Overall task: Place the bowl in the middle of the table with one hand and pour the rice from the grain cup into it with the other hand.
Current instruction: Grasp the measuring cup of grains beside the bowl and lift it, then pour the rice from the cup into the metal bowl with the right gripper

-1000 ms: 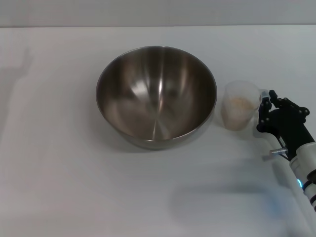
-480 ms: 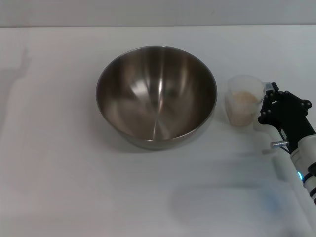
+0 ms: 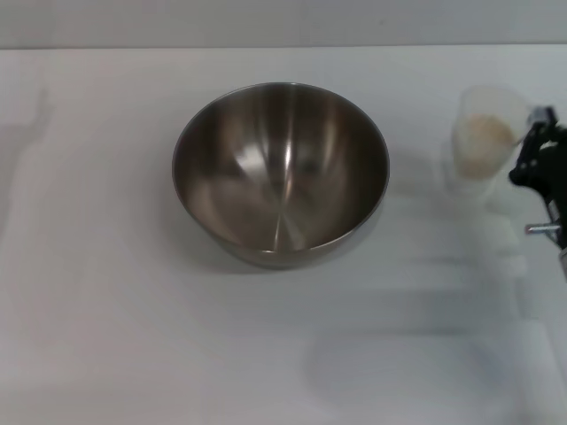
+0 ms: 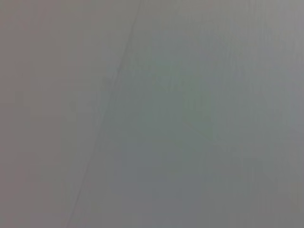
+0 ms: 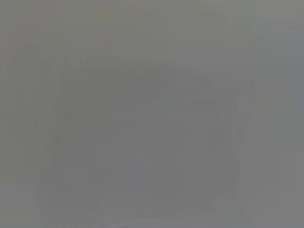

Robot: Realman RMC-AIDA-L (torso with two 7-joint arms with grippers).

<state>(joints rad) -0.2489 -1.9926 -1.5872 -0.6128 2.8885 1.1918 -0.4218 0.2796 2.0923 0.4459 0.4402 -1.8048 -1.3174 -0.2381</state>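
Observation:
The steel bowl (image 3: 281, 170) stands upright in the middle of the white table (image 3: 106, 310), empty inside. The clear grain cup (image 3: 485, 140) with pale rice (image 3: 485, 131) in it is lifted off the table at the far right, upright. My right gripper (image 3: 535, 142) is shut on the cup's handle, at the right edge of the head view. The left gripper is out of view. Both wrist views show only a grey blur.
The table's far edge (image 3: 283, 47) runs across the top of the head view. A faint shadow lies on the table below and left of the cup.
My right gripper has lifted the grain cup off the table and carried it up and to the right, away from the bowl. The bowl has not moved.

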